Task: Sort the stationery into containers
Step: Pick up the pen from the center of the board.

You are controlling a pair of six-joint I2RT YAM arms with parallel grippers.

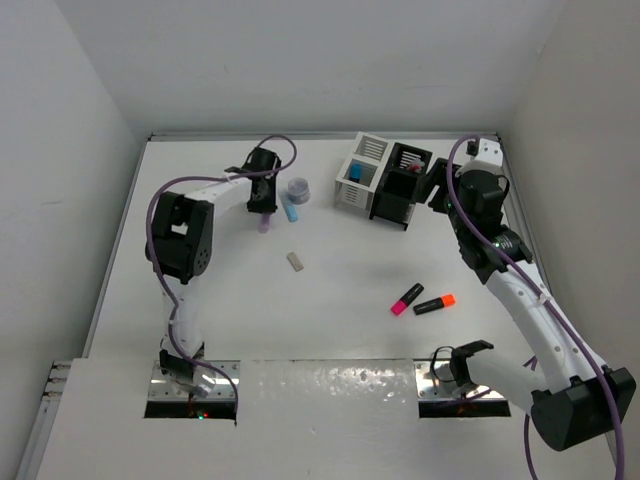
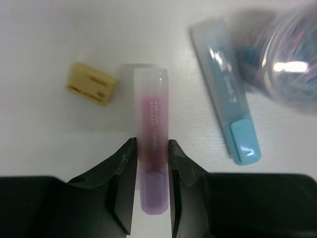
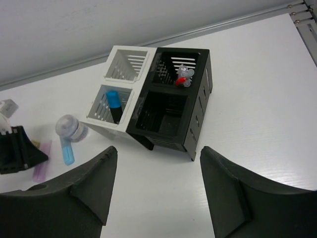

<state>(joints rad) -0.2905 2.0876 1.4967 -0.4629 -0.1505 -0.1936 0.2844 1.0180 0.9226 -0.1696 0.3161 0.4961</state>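
Note:
In the left wrist view a pastel pink stick (image 2: 151, 114) is held just off the table, and my left gripper (image 2: 151, 145) is shut on it, both jaws pressed to its sides. A beige eraser (image 2: 92, 83) lies to its left; a pastel blue stick (image 2: 225, 89) and a greyish round piece (image 2: 287, 59) lie to its right. From above, the left gripper (image 1: 262, 198) sits at the back left. My right gripper (image 3: 158, 148) stands open and empty to the right of the containers, a white bin (image 3: 106, 128) joined to a black bin (image 3: 198, 114). A blue-ended highlighter (image 3: 113, 101) stands in the white bin.
A pink-ended highlighter (image 1: 407, 298) and an orange-ended highlighter (image 1: 434, 304) lie right of the table's middle. A small red-and-grey item (image 3: 183, 77) sits in the black bin's far compartment. White walls close in the table's back and sides.

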